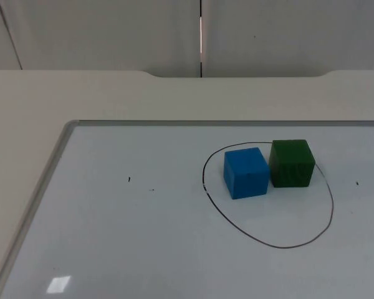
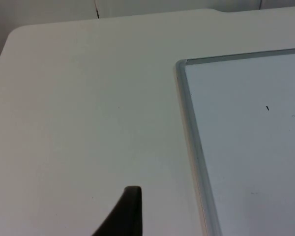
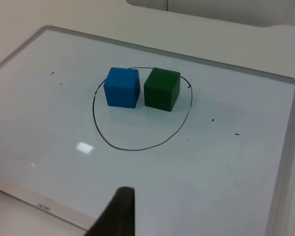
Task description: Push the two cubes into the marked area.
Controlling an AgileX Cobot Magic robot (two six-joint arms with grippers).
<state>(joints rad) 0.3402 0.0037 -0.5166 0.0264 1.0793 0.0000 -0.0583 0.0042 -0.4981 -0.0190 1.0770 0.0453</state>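
Item 1: blue square-edged cube (image 1: 245,172), sitting flat on the whiteboard, inside the hand-drawn black oval outline (image 1: 280,245). From my right gripper (image 3: 115,216) it lies well ahead, across open board.

Item 2: dark green cube (image 1: 292,163), upright, just beside the blue cube and also inside the oval, close to its line; I cannot tell whether the 2 cubes touch.

Item 3: white glossy whiteboard with a grey metal frame (image 1: 47,175), lying flat on the pale table top (image 1: 68,93). A few small black specks (image 1: 129,180) mark it.

Item 4: my right gripper, held above the board's near edge. Only 1 black fingertip is visible, so I cannot tell how my jaws stand.

Item 5: my left gripper (image 2: 123,214), over bare table, beside the board's framed corner. Again 1 fingertip; jaw state cannot be told.
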